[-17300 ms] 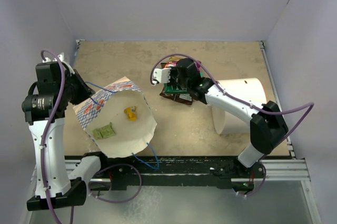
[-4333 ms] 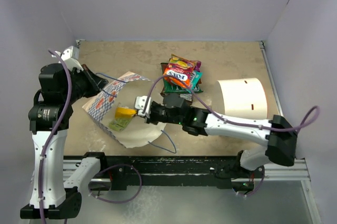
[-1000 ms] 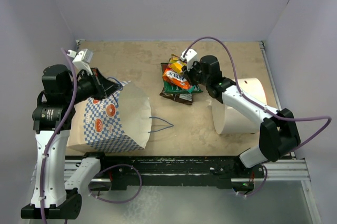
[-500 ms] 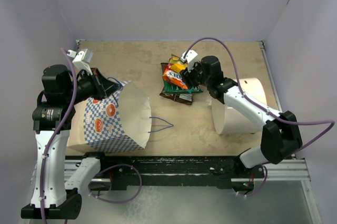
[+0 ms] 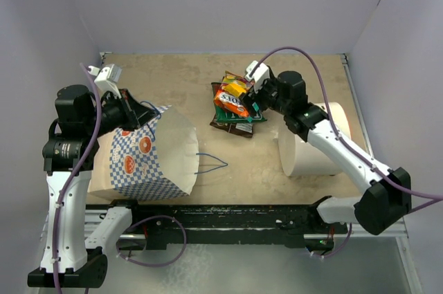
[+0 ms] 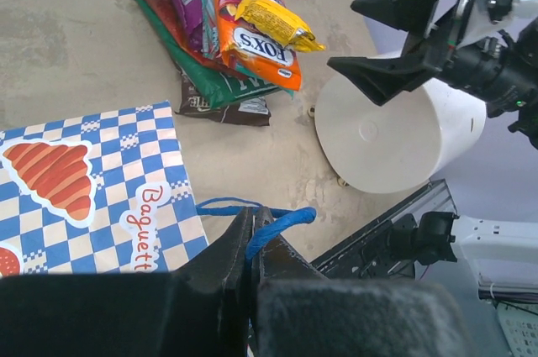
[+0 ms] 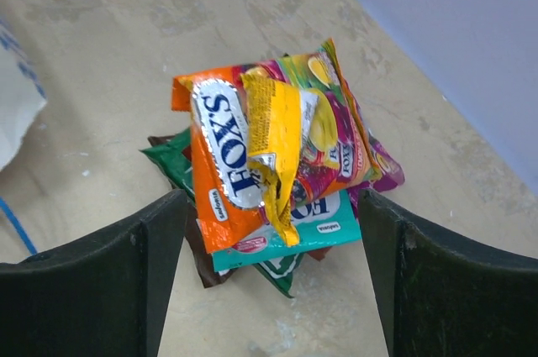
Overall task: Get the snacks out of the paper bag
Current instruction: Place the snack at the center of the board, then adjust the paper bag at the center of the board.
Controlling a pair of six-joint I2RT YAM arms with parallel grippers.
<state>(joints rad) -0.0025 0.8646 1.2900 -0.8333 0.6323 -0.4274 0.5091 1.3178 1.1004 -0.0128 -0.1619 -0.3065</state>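
Top view: at left, the left hand [image 5: 140, 112] holds up the checked paper bag [image 5: 138, 159]. At upper centre, the snacks [image 5: 235, 104] lie piled on the mottled tan desk [image 5: 297, 72], with the right hand [image 5: 251, 93] just above them. Unloading looks nearly finished. The bag's inside is hidden, so checking it likely comes next.

Left wrist view: the fingers are pinched together on a thin blue string handle [image 6: 273, 221], above matte paper.

Right wrist view: fingers spread wide frame flat, glossy, crinkled foil packets, with a yellow packet [image 7: 273, 130] on top.
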